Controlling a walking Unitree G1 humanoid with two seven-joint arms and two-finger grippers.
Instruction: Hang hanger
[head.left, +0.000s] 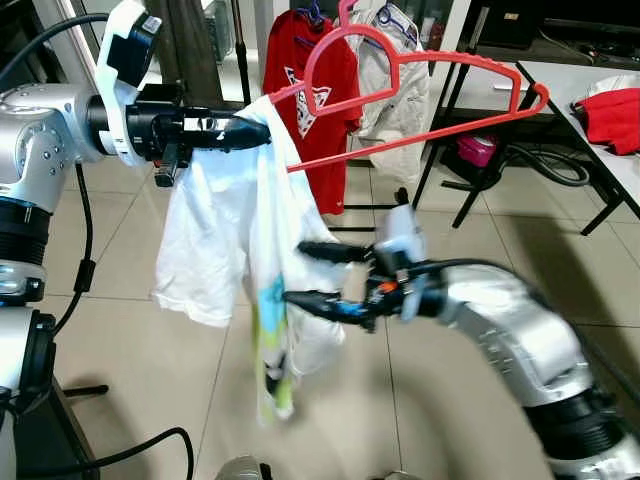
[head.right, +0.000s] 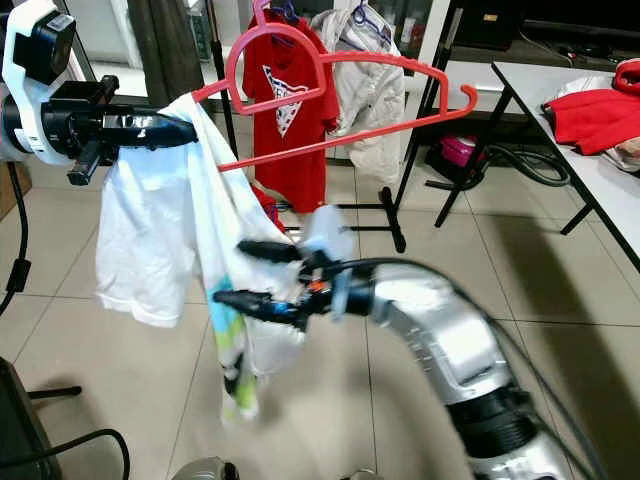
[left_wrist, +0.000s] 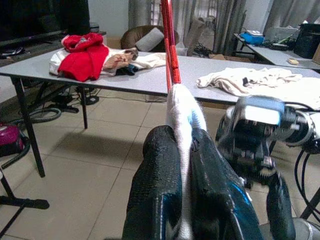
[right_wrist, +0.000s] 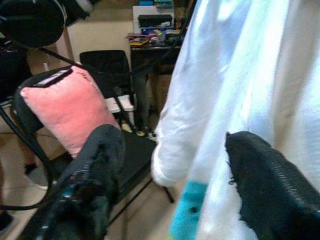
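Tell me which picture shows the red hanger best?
The left eye view: most of the red hanger shows, held up with the white shirt by the left gripper. The right eye view shows it too; the left wrist view catches one thin red bar.

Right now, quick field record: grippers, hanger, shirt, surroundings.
left gripper: shut on white shirt and the hanger's end, held up high
right gripper: open, fingers either side of the shirt's hanging part
red hanger: tilted, sticks out from the left gripper, shirt on one end only
white shirt: draped, hangs toward the floor
clothes rack: behind, holds a red shirt
table: clothes on top
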